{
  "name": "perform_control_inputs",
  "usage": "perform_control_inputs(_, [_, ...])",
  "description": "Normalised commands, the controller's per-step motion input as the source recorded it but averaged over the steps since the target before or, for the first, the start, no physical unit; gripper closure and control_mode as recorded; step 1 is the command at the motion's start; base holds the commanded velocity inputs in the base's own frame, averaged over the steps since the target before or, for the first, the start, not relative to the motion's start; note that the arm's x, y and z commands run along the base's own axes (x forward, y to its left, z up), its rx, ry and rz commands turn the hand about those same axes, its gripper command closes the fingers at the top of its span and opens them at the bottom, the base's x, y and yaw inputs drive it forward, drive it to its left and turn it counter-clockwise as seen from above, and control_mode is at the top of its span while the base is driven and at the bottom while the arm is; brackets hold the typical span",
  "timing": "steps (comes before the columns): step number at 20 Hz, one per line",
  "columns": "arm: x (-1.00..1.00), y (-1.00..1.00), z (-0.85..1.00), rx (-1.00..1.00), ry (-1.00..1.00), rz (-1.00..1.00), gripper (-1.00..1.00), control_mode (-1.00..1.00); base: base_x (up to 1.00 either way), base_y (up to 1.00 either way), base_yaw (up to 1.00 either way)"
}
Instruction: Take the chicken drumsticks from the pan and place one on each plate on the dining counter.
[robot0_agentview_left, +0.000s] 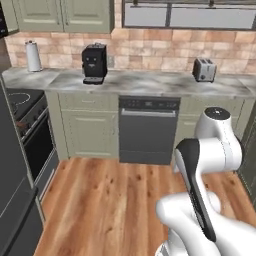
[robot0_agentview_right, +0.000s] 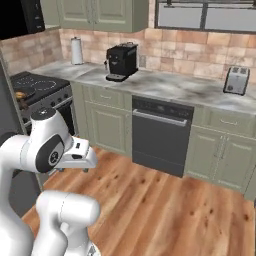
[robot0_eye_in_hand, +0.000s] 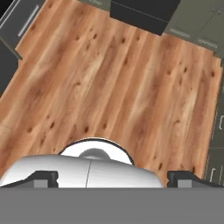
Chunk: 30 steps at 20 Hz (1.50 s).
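1. Target location. The chicken drumsticks (robot0_agentview_right: 22, 95) read as a small orange-brown patch on the near left part of the range cooktop (robot0_agentview_right: 42, 84), at the left edge of the right base view. The pan cannot be separated from the dark cooktop at this size, so the direction of its handle and the long axis of each drumstick cannot be told.

2. Governing relation. The gripper (robot0_eye_in_hand: 113, 177) points down at the bare wooden floor (robot0_eye_in_hand: 113, 78). Its two finger tips stand spread wide, with nothing between them. The target lies to the left of the arm and higher than the gripper, well apart from it. In judgement, nothing has been picked up yet. The coming move calls for closing on the range and raising the hand above cooktop level before any descent.

3. Edges. The front edge of the range and its oven door (robot0_agentview_left: 37, 145) face the open floor. A dark tall unit (robot0_agentview_left: 12, 200) stands near on the left.

4. Free room. The floor is open between the robot and the dishwasher (robot0_agentview_right: 162, 135). The coffee machine (robot0_agentview_right: 121, 61) and toaster (robot0_agentview_right: 236, 80) sit far back on the wall-side worktop (robot0_agentview_right: 170, 85), off the judged path.
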Motion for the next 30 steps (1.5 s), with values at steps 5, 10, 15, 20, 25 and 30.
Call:
perform_control_inputs(5, [0.0, 0.0, 0.0, 0.0, 0.0, 0.0, -1.0, 1.0, 1.0, 0.05, 0.22])
perform_control_inputs(10, [0.0, 0.0, 0.0, 0.0, 0.0, 0.0, -1.0, 1.0, 1.0, 0.0, 0.33])
perform_control_inputs(15, [0.0, 0.0, 0.0, 0.0, 0.0, 0.0, -1.0, 1.0, 0.96, 0.0, 0.38])
perform_control_inputs(20, [0.0, 0.0, 0.0, 0.0, 0.0, 0.0, -1.0, 1.0, 0.85, 0.0, 0.43])
perform_control_inputs(25, [0.0, 0.0, 0.0, 0.0, 0.0, 0.0, -1.0, 1.0, 0.73, 0.0, 0.45])
perform_control_inputs(30, [0.0, 0.0, 0.0, 0.0, 0.0, 0.0, -1.0, 1.0, 0.68, 0.0, 0.45])
